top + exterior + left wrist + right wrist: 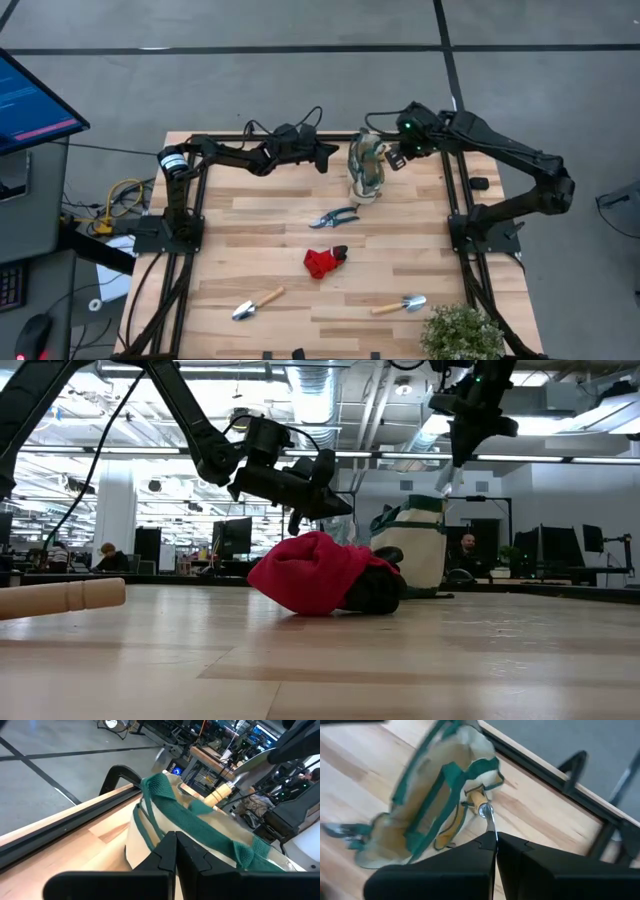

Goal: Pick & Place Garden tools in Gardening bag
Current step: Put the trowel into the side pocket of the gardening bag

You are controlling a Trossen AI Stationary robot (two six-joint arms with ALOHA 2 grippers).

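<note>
glove point(325, 573) foreground | right hand point(492, 840) clamps trowel point(481, 805) (over bag point(427, 795)) | left hand point(175, 842) closed, empty

The counter point(330, 290) is seen from straight overhead and level from its surface; the bag point(200, 835) is viewed closely by both wrist cameras.

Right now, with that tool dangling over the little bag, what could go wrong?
The right gripper pinches a trowel only by its thin metal blade, handle down at the gardening bag mouth; it could slip or swing and miss. The bag's green handles cross the opening and might catch the tool. The bag looks soft and stands near the table's far edge, so a nudge from the left gripper, shut beside it, may tip it.
</note>
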